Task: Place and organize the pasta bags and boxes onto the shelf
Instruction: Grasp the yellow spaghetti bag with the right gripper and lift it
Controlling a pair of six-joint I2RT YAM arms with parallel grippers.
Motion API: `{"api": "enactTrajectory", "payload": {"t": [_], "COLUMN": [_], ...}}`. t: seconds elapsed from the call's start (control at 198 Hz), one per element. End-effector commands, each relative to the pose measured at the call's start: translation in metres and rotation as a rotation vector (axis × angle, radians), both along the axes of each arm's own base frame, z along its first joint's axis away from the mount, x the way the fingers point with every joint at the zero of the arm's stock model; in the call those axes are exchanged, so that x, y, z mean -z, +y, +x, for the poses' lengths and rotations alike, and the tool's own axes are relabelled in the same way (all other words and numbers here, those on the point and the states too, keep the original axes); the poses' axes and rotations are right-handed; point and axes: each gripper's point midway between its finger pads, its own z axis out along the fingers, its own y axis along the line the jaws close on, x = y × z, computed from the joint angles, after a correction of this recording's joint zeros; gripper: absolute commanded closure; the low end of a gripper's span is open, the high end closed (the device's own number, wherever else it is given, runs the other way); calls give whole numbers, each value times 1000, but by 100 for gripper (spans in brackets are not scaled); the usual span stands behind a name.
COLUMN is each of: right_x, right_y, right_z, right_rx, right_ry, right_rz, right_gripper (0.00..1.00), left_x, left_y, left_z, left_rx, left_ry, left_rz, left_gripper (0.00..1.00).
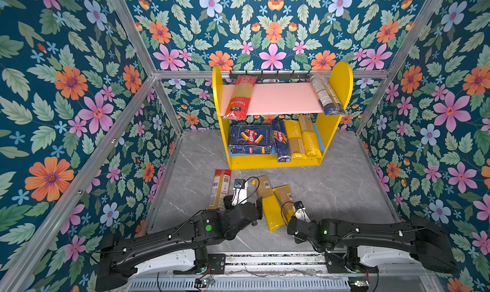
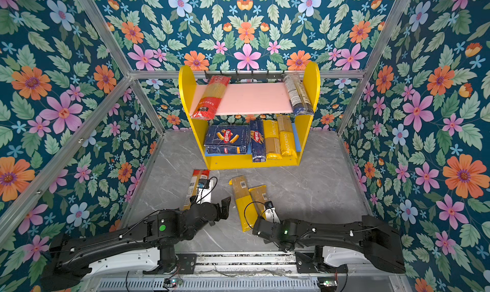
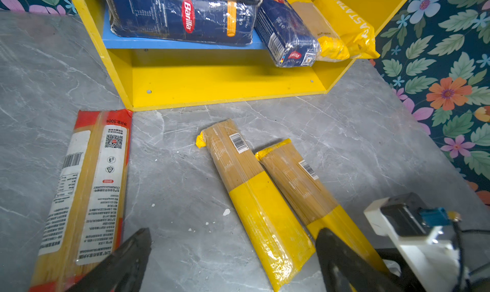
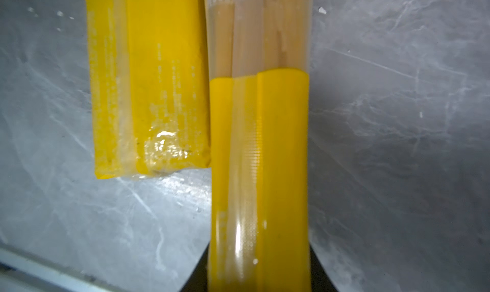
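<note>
The shelf (image 1: 273,162) stands at the back. Its pink board carries a red-ended bag (image 1: 240,97) and a clear bag with a dark blue end (image 1: 326,94). On its blue board lie the wide pasta box (image 1: 250,139), the narrow pasta box (image 1: 280,142) and two yellow bags (image 1: 294,139). Three bags lie on the table: a red-ended one (image 3: 87,192) and two yellow ones side by side (image 3: 254,195) (image 3: 302,182). My right gripper (image 4: 259,272) is shut on the yellow end of the right-hand yellow bag (image 4: 259,144). My left gripper (image 3: 233,237) hangs open over bare table between the red-ended bag and the yellow bags.
Grey marble tabletop (image 1: 331,187) is enclosed by flowered walls with aluminium frame posts (image 1: 127,134). The pink board's middle (image 1: 281,97) is bare. A black hook rail (image 1: 267,74) runs across the shelf's top. Both arms' bases sit on a rail at the near edge (image 1: 265,261).
</note>
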Motion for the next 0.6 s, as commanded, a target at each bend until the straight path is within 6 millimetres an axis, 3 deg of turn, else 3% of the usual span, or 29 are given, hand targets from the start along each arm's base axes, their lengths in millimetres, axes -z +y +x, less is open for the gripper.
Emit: {"api": "enactTrajectory", "payload": {"t": [0.0,0.312,0.6], "right_x": [-24,-106,-186], "right_y": [-7,-19,-24], "right_z": [6,8,20], "right_rx": [-2,-27,-68], "right_ry": [-56,-146,-272], "right_rz": [2,113,104], "right_gripper": [78,80,80], "left_x": [-6,-28,-56], "left_y": [8,14,22], "left_z": [2,5,9], "left_rx": [-19,-31,-49], "left_ry": [-24,-65,-118], "left_rz": [23,36,41], "left_gripper": [0,0,0]}}
